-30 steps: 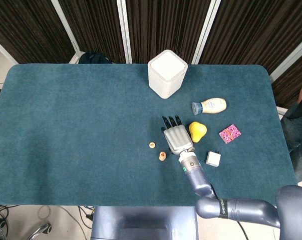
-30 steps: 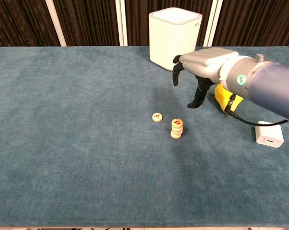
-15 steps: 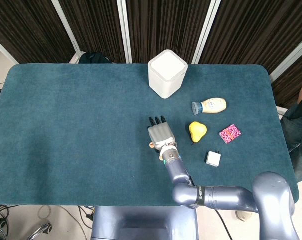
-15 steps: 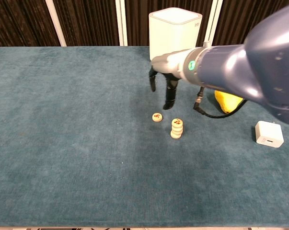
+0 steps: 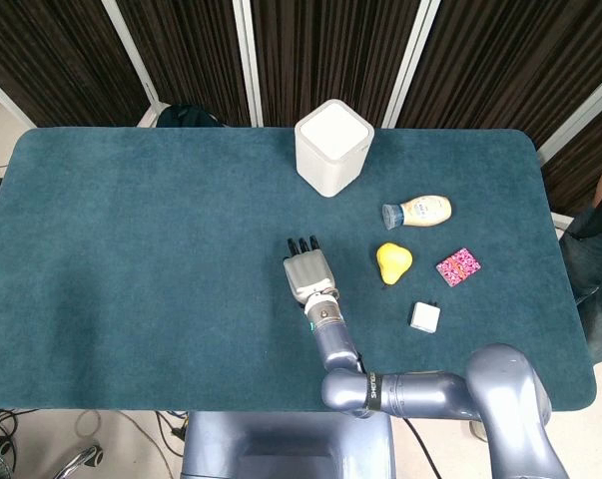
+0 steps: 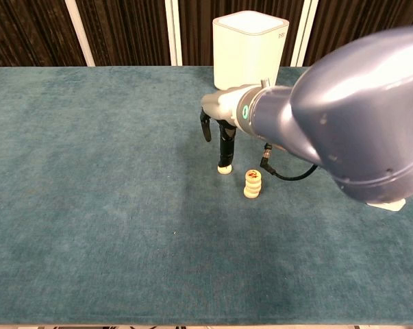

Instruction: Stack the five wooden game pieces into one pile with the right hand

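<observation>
Directly over the loose wooden piece (image 6: 224, 168) the right hand (image 6: 220, 123) is lowered, fingertips (image 6: 226, 162) touching it; a grasp cannot be confirmed, the stack (image 6: 253, 184) standing beside

A lab or test room: a teal felt-covered surface (image 5: 131, 249) backed by dark slatted wall panels (image 5: 181, 50), loose cables (image 5: 11, 429) on the floor beside the surface.

The right hand (image 5: 307, 272) is being held flat, palm down, over the teal table (image 5: 131, 249), fingers pointing toward the white box (image 5: 332, 146).
</observation>
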### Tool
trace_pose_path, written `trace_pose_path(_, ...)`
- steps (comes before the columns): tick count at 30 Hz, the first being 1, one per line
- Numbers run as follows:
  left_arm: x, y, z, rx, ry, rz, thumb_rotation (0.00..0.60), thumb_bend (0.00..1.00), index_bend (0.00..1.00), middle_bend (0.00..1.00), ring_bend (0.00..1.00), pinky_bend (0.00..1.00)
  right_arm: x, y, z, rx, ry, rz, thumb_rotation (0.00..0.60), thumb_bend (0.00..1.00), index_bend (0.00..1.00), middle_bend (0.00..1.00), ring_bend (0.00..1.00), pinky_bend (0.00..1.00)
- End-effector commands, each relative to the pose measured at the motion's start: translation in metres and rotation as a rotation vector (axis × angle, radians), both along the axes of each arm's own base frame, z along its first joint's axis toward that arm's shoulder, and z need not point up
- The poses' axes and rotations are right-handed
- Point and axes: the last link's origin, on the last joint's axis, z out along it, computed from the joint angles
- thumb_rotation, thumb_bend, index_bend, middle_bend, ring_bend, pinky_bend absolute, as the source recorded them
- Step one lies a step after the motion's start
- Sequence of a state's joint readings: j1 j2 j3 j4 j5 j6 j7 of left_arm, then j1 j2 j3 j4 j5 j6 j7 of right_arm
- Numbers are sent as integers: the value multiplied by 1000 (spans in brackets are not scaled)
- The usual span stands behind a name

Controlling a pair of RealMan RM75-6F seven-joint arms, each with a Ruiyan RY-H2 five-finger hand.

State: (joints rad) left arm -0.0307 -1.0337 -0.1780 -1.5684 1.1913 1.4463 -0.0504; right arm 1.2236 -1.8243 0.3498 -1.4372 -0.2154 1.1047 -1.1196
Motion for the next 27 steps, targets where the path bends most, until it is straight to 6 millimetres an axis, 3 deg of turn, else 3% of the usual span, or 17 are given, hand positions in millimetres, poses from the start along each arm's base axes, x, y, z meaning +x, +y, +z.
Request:
trace_pose_path(1,0,0,0,1,4,1,600,153,48,0,0,95,-3,1,-4,-5,7,-7,600,272,381,0,0,0)
trace_pose_path(27,0,0,0,2,5,4,600,153,48,0,0,95,-13,-2,-18,-51,28,-46,600,272,456,0,0,0)
